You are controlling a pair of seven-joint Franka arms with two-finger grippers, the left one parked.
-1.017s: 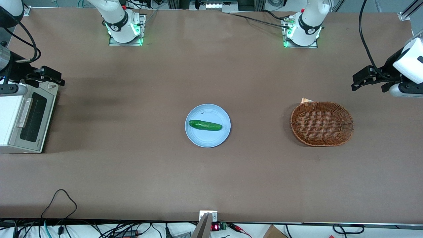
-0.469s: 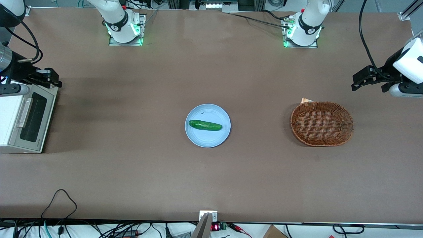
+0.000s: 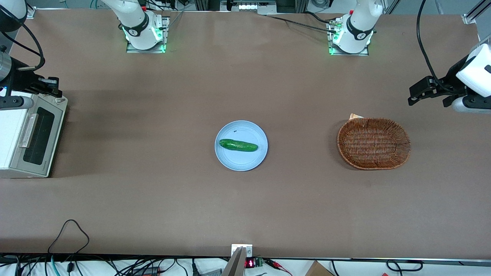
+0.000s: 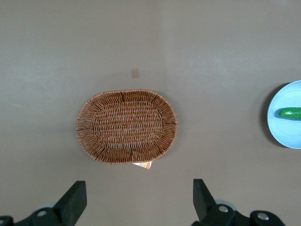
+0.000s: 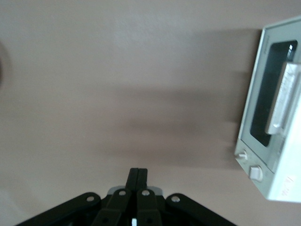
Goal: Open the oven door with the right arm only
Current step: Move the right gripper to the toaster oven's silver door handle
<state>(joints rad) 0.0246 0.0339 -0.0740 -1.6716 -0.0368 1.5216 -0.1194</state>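
Cream-framed oven door shut against a small white toaster oven at the working arm's end of the table; dark window facing up-table, silver bar handle along its upper edge. Black gripper of the right arm poised above the oven's control-knob corner, farther from the front camera than the handle; fingers pressed together, nothing held. Step in hand, by judgement: approach to the handle. Advisable: spread fingers before descent, centre over the bar's mid-length, close across it, then pull outward and down along the arc of a presumed bottom hinge, not straight out, so that the light oven does not slide. Elsewhere: blue plate bearing a cucumber mid-table; wicker basket toward the parked arm's end.
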